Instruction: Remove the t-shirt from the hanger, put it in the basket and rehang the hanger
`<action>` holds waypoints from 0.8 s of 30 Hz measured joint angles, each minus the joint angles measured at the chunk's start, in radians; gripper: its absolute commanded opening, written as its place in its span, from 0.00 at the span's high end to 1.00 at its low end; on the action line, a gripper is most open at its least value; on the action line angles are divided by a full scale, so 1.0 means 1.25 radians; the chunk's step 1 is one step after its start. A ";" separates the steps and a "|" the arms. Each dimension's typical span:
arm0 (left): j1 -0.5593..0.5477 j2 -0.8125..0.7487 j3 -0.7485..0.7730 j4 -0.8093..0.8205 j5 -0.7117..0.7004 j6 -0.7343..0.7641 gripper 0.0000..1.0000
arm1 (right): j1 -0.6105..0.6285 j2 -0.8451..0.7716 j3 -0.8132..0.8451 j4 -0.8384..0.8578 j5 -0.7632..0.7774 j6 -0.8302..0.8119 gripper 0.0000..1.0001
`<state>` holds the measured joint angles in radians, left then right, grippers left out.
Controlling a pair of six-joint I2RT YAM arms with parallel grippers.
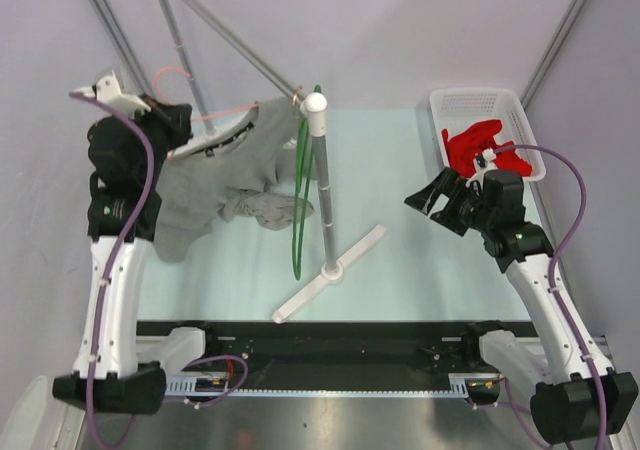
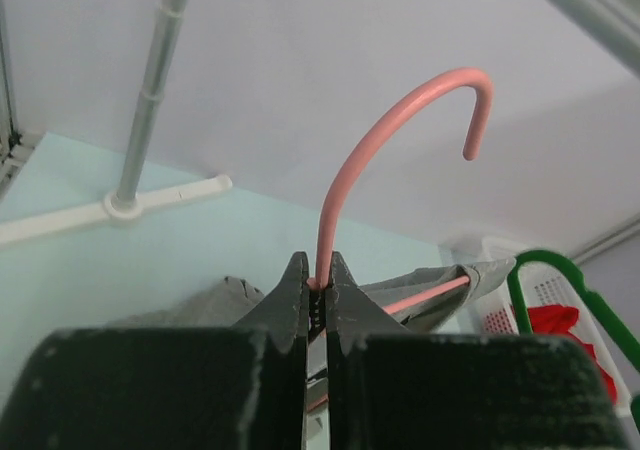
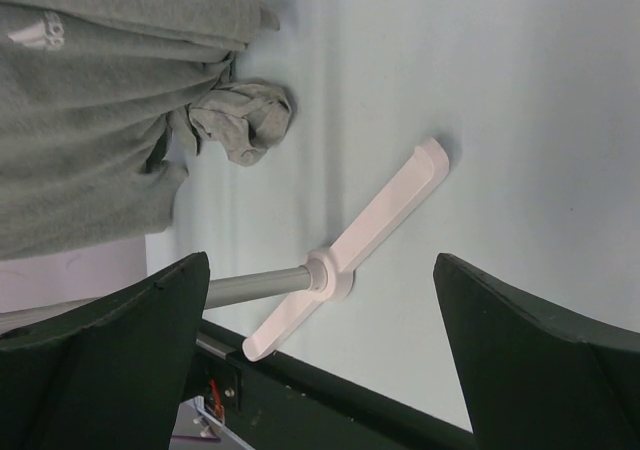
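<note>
The pink hanger [image 2: 400,120] is held by its neck, just below the hook, in my left gripper [image 2: 320,282], which is shut on it and raised at the left [image 1: 172,125]. One pink arm runs inside the shoulder of the grey t-shirt [image 2: 440,288]. The t-shirt [image 1: 225,175] hangs from there and its lower part lies bunched on the table. My right gripper [image 1: 432,198] hovers open over the table's right side, apart from the shirt. In the right wrist view the wide-spread fingers [image 3: 110,350] have nothing between them, and the t-shirt [image 3: 90,120] lies beyond.
A grey stand pole [image 1: 322,185] on a white cross base [image 1: 330,270] rises mid-table, with a green hanger [image 1: 298,225] hanging on it beside the shirt. A white basket [image 1: 520,120] holding red cloth [image 1: 470,145] sits at the back right. Slanted frame poles [image 1: 225,40] cross behind.
</note>
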<state>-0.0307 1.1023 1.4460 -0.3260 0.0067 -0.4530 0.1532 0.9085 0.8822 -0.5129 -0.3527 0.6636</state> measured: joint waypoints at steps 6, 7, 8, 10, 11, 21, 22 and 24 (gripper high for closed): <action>0.000 -0.148 -0.198 0.011 0.095 -0.085 1.00 | -0.001 0.042 -0.014 0.100 -0.049 -0.051 0.00; 0.000 -0.157 -0.231 0.021 0.123 -0.106 1.00 | -0.003 0.050 -0.019 0.127 -0.063 -0.056 0.00; -0.001 -0.163 -0.259 0.026 0.148 -0.124 1.00 | -0.005 0.059 -0.027 0.164 -0.083 -0.058 0.00; -0.009 -0.162 -0.306 0.038 0.185 -0.153 1.00 | -0.005 0.079 -0.046 0.246 -0.122 -0.058 0.01; -0.016 -0.158 -0.327 0.038 0.201 -0.164 1.00 | -0.005 0.088 -0.053 0.282 -0.139 -0.057 0.01; -0.055 -0.130 -0.362 0.052 0.274 -0.198 1.00 | 0.085 0.246 -0.095 0.621 -0.303 -0.081 0.01; -0.055 -0.130 -0.362 0.052 0.277 -0.198 1.00 | 0.103 0.259 -0.103 0.647 -0.309 -0.089 0.01; -0.055 -0.130 -0.362 0.052 0.284 -0.198 1.00 | 0.136 0.280 -0.106 0.673 -0.312 -0.110 0.01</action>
<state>-0.0990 0.9394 0.9932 -0.2604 0.3611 -0.7006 0.3229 1.2583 0.7498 0.3279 -0.7429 0.5266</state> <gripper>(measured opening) 0.042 0.992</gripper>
